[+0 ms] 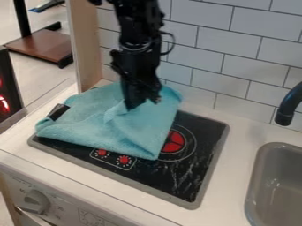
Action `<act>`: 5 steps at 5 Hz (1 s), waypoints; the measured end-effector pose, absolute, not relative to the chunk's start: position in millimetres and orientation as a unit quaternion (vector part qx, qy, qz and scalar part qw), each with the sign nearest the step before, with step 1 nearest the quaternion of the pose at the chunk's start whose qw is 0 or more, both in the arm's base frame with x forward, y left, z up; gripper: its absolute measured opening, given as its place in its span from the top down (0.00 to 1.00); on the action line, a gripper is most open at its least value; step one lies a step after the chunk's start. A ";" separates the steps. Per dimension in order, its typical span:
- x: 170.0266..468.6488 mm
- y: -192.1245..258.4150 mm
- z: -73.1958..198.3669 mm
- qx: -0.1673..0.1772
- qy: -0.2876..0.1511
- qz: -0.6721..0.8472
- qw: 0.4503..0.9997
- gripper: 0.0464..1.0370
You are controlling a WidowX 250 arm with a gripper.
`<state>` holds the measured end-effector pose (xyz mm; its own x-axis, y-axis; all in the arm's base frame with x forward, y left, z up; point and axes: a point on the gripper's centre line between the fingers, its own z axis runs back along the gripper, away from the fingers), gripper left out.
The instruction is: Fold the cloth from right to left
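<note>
One turquoise cloth (100,128) lies bunched and partly folded across the rear and left of a toy stove's black cooktop (203,163), beneath the gripper (143,102) of a black robot arm (138,26). The arm comes in from the top edge of the view, and its gripper hangs down at the cloth's upper part, right against the fabric – whether it is spread, pressed together or pinching a bit of cloth, one cannot tell. A raised crease runs through the fabric just beside the gripper, and smaller wrinkles spread toward the front. One corner of the cloth points toward the camera, resting on the cooktop near a red burner marking (174,141), which it partly covers. A black tag (58,111) sits at the cloth's left edge, which laps over the gray rim onto the white counter (230,128).

Two red dial markings (112,156) show along the cooktop's front, just beyond the fabric. At right, a gray sink (277,190) is set into the counter below a dark faucet (286,110); white tiles (200,39) line the wall behind. A pale knob (35,201) juts from the stove's front panel, and a wooden post (87,44) stands behind the cloth at left.
</note>
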<state>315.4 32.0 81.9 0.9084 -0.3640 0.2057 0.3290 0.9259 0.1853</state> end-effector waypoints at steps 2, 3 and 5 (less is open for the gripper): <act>312.5 42.0 45.3 0.043 -0.098 -0.170 0.980 1.00; 316.1 41.7 35.9 0.025 -0.106 -0.186 0.977 0.97; 313.0 41.9 32.1 0.018 -0.093 -0.179 0.979 0.54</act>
<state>313.0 41.9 32.1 0.9188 -0.3536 0.1753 0.3470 0.9354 0.0683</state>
